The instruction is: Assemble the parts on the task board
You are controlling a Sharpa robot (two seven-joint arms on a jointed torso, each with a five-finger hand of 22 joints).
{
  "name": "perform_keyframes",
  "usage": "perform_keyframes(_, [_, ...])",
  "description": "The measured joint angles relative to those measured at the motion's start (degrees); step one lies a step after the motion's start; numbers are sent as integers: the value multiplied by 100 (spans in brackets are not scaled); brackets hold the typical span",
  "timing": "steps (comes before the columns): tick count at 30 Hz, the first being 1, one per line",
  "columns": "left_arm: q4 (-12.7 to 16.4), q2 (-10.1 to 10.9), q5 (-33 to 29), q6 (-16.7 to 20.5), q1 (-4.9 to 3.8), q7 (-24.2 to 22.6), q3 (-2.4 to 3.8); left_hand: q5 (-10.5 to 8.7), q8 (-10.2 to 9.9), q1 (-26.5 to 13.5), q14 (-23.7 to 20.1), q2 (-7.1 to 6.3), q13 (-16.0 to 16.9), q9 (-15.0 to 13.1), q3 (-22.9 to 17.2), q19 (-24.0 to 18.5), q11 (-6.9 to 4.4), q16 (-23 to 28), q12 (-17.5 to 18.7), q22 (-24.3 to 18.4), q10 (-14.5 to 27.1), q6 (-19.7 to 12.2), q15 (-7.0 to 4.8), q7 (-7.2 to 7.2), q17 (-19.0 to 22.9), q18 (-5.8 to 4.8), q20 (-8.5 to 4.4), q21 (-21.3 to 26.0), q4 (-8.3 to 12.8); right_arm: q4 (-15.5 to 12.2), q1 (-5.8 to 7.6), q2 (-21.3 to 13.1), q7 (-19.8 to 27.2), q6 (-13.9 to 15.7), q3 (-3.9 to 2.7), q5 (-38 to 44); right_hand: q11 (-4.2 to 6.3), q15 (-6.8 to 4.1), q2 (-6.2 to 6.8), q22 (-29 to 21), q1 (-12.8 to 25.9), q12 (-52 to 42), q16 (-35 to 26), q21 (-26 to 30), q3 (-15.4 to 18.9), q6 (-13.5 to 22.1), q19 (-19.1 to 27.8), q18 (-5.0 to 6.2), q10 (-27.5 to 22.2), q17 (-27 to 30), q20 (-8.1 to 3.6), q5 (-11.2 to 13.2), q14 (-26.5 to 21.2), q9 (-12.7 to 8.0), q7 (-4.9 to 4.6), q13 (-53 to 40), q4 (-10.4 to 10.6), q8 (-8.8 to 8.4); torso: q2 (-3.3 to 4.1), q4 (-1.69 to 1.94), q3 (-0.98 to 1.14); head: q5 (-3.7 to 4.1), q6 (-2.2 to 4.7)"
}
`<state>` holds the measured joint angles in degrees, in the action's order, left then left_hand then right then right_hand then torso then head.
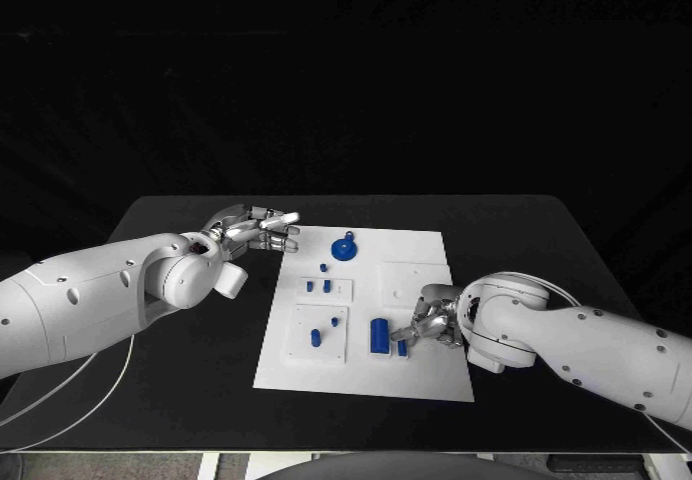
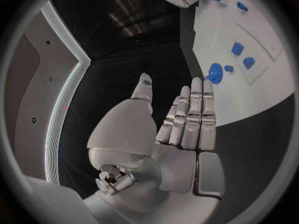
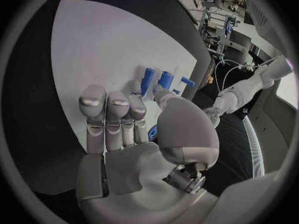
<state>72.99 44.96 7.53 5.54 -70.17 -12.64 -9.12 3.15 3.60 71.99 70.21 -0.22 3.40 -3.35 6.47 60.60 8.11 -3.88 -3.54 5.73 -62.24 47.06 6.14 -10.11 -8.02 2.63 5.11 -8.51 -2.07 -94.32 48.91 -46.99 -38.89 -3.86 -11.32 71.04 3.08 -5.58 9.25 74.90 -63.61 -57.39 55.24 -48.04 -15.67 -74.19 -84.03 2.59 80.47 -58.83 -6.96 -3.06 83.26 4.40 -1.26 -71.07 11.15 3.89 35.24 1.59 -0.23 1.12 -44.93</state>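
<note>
- White task board [image 1: 418,375] lies in the middle of the black table [image 1: 548,230], with blue parts spread over it.
- A round blue part [image 1: 343,249] sits near the board's far edge; two small blue blocks [image 1: 317,287] stand side by side in a raised white square nearer the middle.
- Two more small blue pieces [image 1: 325,331] stand in a second white square toward the near left corner.
- An upright blue cylinder [image 1: 379,334] stands just beside the right hand [image 1: 436,322], which hovers over the board, fingers curled in.
- A small blue piece [image 3: 152,132] shows between its thumb and fingers; whether it is pinched, I cannot tell.
- The left hand [image 1: 254,230] hovers beside the board's far left corner, fingers straight and apart, holding nothing.
- No writing, label or brand can be read anywhere.
</note>
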Motion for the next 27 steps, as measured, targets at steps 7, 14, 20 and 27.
perform_keyframes(7, [0, 1, 4, 0, 0, 4, 0, 0, 0, 0, 0, 0, 0, 0, 0, 0, 0, 0, 0, 0, 0, 0, 0, 0, 0, 0, 0, 0, 0, -7, -4, -39, 58, -19, 4, -20, 0, 0, -84, 0, -206, 73, -39, 88, 134, 16, 0, 0, 0, 5, 0, 0, 0, 0, -11, 6, -232, 0, 1, -1, 1, 8, -3])
perform_keyframes(14, [1, 3, 10, 0, 0, 7, 0, 0, 0, 0, 0, 0, 0, 0, 0, 0, 0, 0, 0, 0, 0, 0, 0, 0, 0, 0, 0, 0, 0, 5, -5, -73, 164, -80, 4, -69, 0, 1, -332, 0, -454, 73, -39, 87, 573, 25, 0, 0, 0, -9, 0, 0, 0, 2, -21, 9, -635, 15, 2, -1, 2, 14, -10])
perform_keyframes(20, [2, 1, 16, 0, 0, 10, 0, 0, 0, 0, 0, 0, 0, 0, 0, 0, 20, 0, 0, -6, 20, 0, 0, 0, 0, 0, 0, 0, 0, 43, -4, -61, 225, -111, 1, -90, 0, 1, -540, 5, -502, 72, -67, 87, 773, 25, 0, 0, 0, -42, 0, 0, -1, 1, -20, 9, -891, 17, 2, 0, 0, 20, -10])
perform_keyframes(27, [5, 4, 20, -1, 0, 14, 0, 0, 0, 0, 0, 0, 0, 0, 0, 0, 20, 0, 0, -6, 20, 0, 0, 0, 0, 0, 0, 0, 0, 100, -4, -8, 261, -117, -1, -68, -1, 5, -793, 4, -641, 72, -67, 87, 897, 12, 0, 0, 0, -55, 0, 0, -5, 4, -24, 9, -1189, 9, 4, 5, -4, 25, -11])
